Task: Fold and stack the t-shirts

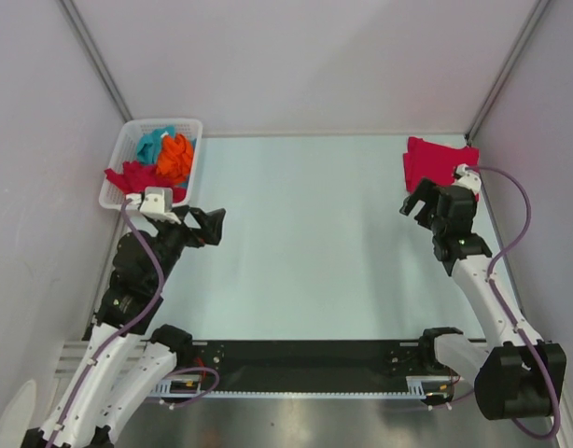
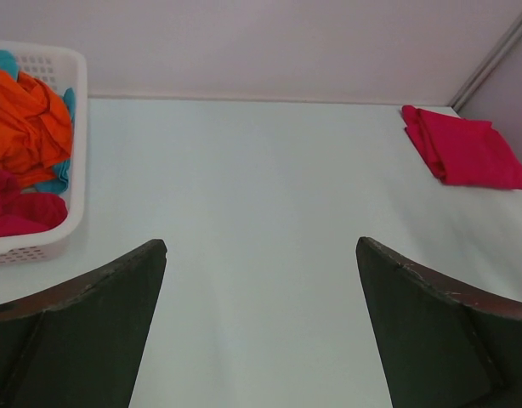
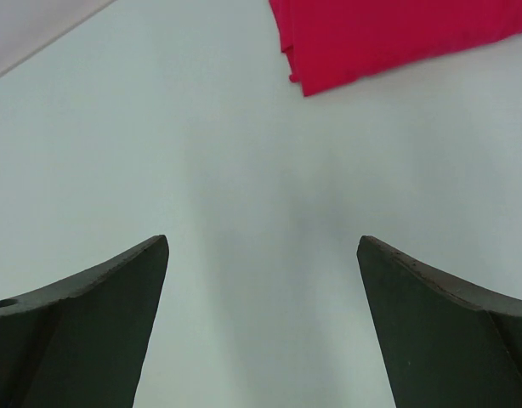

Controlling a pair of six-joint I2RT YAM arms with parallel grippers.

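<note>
A folded crimson t-shirt [image 1: 434,161] lies at the table's far right corner; it also shows as a folded crimson t-shirt [image 2: 465,147] in the left wrist view and a crimson t-shirt [image 3: 388,34] at the top of the right wrist view. Crumpled orange [image 1: 176,156], teal [image 1: 153,142] and crimson [image 1: 135,175] t-shirts fill the white basket [image 1: 161,125]. My right gripper [image 1: 418,205] hangs open just in front of the folded shirt, holding nothing. Beside the basket's near right corner, my left gripper [image 1: 212,226] is open and holds nothing.
The white lattice basket [image 2: 77,144] stands at the far left against the grey wall. Grey walls close in the table on three sides. A black rail [image 1: 305,364] runs along the near edge between the arm bases.
</note>
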